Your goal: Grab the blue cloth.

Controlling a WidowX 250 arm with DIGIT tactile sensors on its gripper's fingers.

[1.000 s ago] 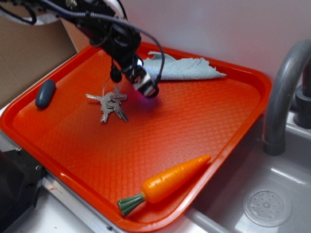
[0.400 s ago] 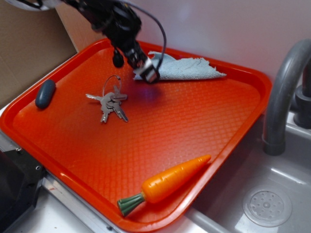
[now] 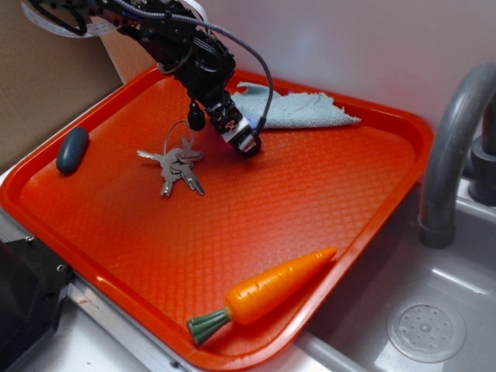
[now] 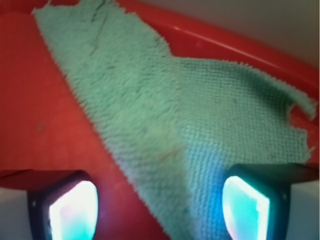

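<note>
With the cloth (image 4: pixel 165 115) lying at the tray's (image 3: pixel 372 225) far edge, the approach is under way: the gripper (image 3: pixel 242 139) hovers just above its near edge, fingers (image 4: pixel 70 210) spread and empty, so the next move probably calls for descending, then closing.

An orange tray (image 3: pixel 364 201) carries blue cloth (image 3: pixel 298 110), keys (image 3: pixel 177 164), carrot (image 3: pixel 267 293), pebble (image 3: pixel 72 149).
</note>
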